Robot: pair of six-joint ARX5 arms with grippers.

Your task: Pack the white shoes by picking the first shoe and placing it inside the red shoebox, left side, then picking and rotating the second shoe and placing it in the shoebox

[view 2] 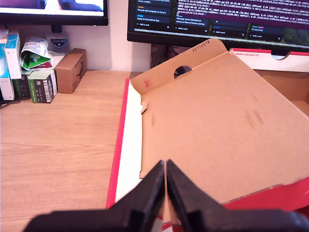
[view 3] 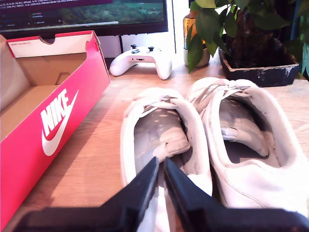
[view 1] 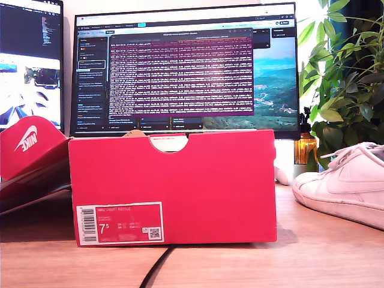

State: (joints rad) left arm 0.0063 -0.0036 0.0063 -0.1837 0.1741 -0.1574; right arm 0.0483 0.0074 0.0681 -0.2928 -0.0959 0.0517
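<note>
My second hand (view 3: pixel 161 166), fingers together and empty, is hovering over the heel of the nearer of the white shoes (view 3: pixel 161 140), both beside the red shoebox (view 3: pixel 53 121); the stiff heel collar is offering the firmest grip

bright, even | monitor (view 1: pixel 180 69) glows | soft shadows | wrist foregrd blurred

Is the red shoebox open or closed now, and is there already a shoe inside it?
Open: the red shoebox shows its bare cardboard inside, and its lid lies folded back. Both white shoes stand outside, on the desk.
</note>
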